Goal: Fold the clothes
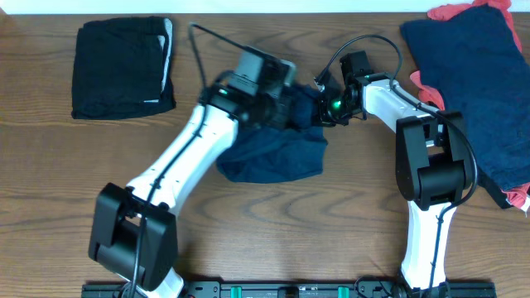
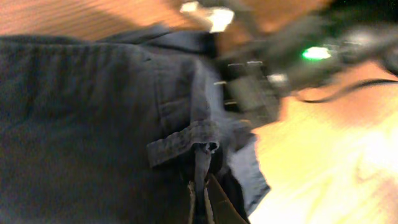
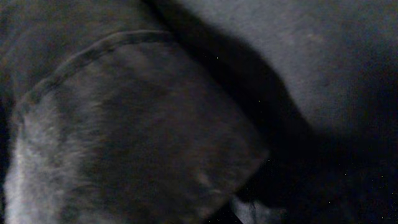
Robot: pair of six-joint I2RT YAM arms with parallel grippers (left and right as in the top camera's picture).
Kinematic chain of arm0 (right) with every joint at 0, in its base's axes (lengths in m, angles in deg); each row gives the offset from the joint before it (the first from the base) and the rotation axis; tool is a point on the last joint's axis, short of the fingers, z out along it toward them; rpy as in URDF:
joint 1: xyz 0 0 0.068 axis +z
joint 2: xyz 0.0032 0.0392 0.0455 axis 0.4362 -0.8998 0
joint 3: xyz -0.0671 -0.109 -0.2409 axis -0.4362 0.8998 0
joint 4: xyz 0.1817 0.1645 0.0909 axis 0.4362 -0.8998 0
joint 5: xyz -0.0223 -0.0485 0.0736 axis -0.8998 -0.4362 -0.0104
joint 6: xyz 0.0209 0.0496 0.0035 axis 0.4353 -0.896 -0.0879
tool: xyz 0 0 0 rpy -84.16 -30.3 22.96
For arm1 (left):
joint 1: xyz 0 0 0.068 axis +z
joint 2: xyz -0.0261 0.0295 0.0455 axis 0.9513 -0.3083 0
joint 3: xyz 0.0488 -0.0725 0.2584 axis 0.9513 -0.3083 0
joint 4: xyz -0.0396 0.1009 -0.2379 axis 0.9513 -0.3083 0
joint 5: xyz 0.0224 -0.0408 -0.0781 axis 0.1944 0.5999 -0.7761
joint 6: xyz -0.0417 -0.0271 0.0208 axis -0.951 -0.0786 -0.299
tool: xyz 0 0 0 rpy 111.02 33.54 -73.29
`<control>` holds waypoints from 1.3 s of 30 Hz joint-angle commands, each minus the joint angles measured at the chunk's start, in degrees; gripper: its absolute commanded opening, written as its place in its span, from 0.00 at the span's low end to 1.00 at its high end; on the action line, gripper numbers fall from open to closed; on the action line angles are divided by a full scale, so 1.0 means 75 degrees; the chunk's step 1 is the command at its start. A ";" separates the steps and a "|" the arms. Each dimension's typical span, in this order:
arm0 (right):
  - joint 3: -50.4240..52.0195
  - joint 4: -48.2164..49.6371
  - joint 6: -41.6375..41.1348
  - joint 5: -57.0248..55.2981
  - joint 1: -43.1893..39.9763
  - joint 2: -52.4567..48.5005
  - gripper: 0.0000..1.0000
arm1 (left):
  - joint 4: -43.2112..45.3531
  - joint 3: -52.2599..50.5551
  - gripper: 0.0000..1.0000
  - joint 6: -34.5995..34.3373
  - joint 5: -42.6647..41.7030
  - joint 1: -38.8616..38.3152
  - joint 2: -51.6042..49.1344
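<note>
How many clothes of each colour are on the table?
Black: 1, the folded black piece with a grey stripe
Navy blue: 2, the crumpled navy piece in the middle and the navy piece at the right
Coral-red: 1 that I can tell, the coral-red piece peeking out from under the right navy one
Total: 4

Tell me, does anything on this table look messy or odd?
The navy garment mid-table lies bunched and rumpled, unlike the black piece folded square at upper left. The heap at right is loose too.
</note>
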 commanded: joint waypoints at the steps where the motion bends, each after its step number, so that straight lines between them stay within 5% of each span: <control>1: 0.0219 -0.0029 -0.0055 -0.0938 0.0047 -0.0679 0.01 | 0.0117 0.0178 0.06 0.0189 -0.0009 -0.0382 0.0195; 19: 0.0137 0.0000 -0.0038 -0.0417 -0.0105 -0.0676 0.01 | 0.1370 0.0169 0.06 -0.0408 0.0565 -0.1288 -0.2124; 29: -0.0968 -0.0618 0.0242 -0.0023 -0.0656 -0.0268 0.01 | 0.1434 0.0169 0.06 -0.0425 0.0565 -0.1274 -0.2232; 31: -0.1358 -0.0863 0.0332 -0.0023 -0.0836 -0.0058 0.08 | 0.1437 0.0169 0.08 -0.0425 0.0568 -0.1274 -0.2232; 33: -0.1725 -0.1072 0.0376 -0.0023 -0.1032 0.0152 0.22 | 0.1440 0.0169 0.41 -0.0425 0.0568 -0.1274 -0.2232; 35: -0.2031 -0.1250 0.0446 -0.0023 -0.1215 0.0335 0.38 | 0.1478 0.0172 0.90 -0.0428 0.0565 -0.1274 -0.2232; 36: -0.2145 -0.1332 0.0478 -0.0023 -0.1285 0.0382 0.43 | 0.1507 0.0172 0.98 -0.0463 0.0568 -0.1274 -0.2232; 39: -0.2369 -0.1649 0.0580 -0.0020 -0.1434 0.0466 0.49 | 0.1562 0.0213 0.98 -0.0784 0.0562 -0.1207 -0.2183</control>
